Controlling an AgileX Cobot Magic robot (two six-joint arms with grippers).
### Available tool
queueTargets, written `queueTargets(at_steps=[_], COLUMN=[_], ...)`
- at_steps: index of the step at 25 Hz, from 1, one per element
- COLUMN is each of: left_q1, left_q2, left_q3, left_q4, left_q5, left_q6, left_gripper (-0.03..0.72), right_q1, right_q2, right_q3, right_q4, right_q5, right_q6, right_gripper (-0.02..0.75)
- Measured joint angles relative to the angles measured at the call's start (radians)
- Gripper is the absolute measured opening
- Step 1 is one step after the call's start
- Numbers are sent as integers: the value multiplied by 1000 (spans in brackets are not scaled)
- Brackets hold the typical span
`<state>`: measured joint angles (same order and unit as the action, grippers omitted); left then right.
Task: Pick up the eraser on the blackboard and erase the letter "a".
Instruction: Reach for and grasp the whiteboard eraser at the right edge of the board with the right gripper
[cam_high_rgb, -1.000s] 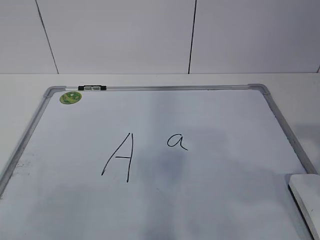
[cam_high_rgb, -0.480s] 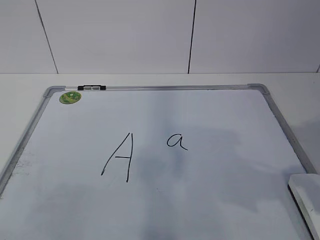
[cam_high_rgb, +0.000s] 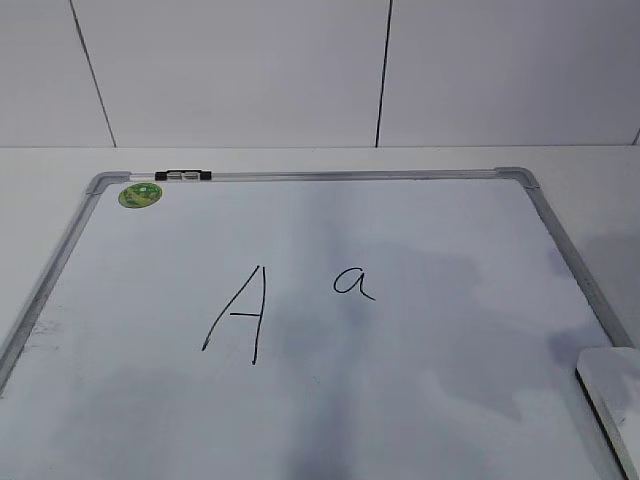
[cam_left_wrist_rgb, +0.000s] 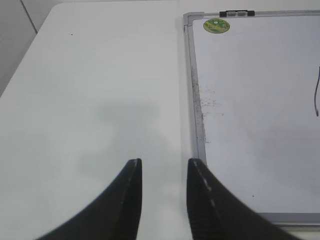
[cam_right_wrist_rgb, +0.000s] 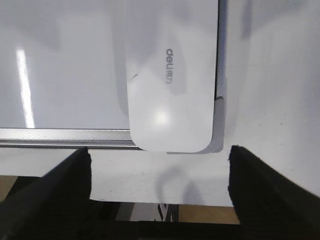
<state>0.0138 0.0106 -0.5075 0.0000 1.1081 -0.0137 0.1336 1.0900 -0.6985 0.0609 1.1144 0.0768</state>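
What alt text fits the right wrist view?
A white rounded-rectangular plastic eraser with grey lettering lies on the corner of a white dry-erase board with a silver frame. The right gripper hangs above it, black jaws wide open, holding nothing.

White eraser (cam_right_wrist_rgb: 172, 75) flat on blackboard (cam_high_rgb: 420, 400) corner, letter "a" (cam_high_rgb: 354, 283) intact

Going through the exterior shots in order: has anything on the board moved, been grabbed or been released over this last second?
Nothing visibly moved, and nothing was gripped or released. The eraser still lies at the blackboard's near right corner, and the letter "a" and the capital "A" are still unerased.
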Motion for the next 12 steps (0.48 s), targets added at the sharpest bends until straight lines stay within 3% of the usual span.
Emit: queueTargets(at_steps=[12], left_q1=[0], left_q2=[0], left_q3=[0], left_q4=[0], left_q5=[0], left_q6=[0], left_gripper=[235], right_q1=[80], right_q2=[139], right_q3=[-2], right_q4=[-70], right_q5=[-86], right_q6=[113], right_gripper=[675])
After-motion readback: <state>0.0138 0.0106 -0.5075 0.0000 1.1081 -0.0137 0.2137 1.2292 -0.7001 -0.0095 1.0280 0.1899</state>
